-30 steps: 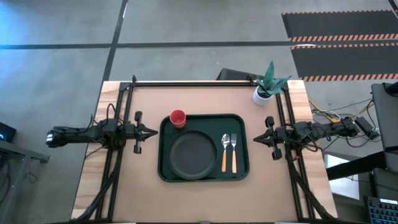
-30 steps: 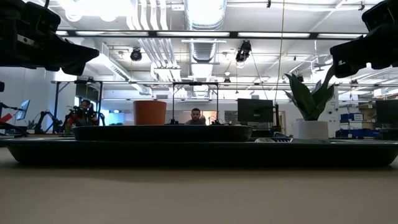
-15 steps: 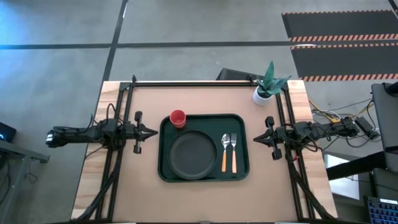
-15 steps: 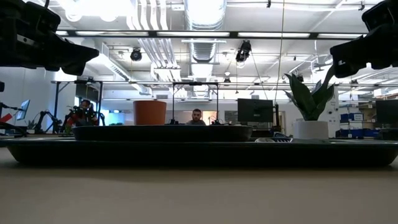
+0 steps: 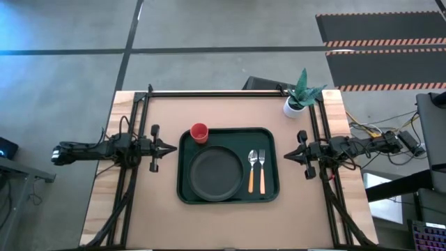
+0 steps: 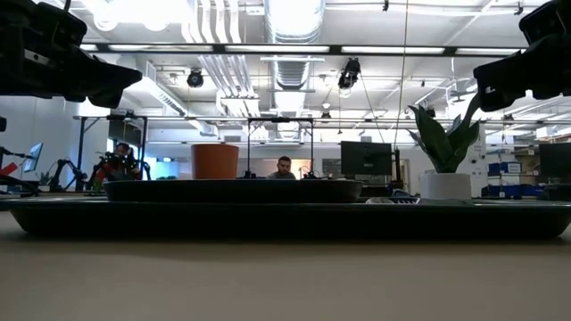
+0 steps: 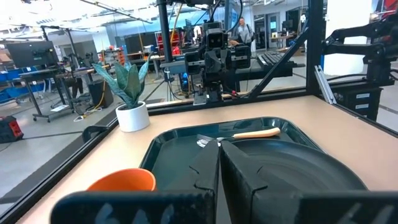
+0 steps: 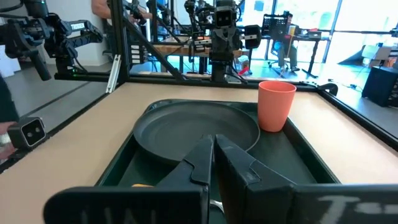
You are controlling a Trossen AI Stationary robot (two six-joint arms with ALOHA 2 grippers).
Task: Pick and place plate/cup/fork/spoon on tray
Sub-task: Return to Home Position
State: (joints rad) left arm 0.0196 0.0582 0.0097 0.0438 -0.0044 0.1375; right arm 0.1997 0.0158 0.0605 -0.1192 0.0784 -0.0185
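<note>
The dark green tray [image 5: 187,192] lies mid-table. On it rest the dark plate [image 5: 216,174], the red cup [image 5: 199,132] at its far left corner, and the orange-handled spoon [image 5: 251,171] and fork [image 5: 262,171] side by side on its right part. My left gripper [image 5: 173,147] is shut and empty, left of the tray, above the table. My right gripper [image 5: 284,157] is shut and empty, right of the tray. The left wrist view shows cup [image 7: 122,180], plate [image 7: 298,171] and fork [image 7: 239,135]; the right wrist view shows plate [image 8: 193,127] and cup [image 8: 276,104].
A white pot with a green plant [image 5: 296,104] stands at the table's far right corner. Black frame rails [image 5: 132,181] run along the table's left, right and far sides. People show in the room beyond the table in the low view [image 6: 283,168].
</note>
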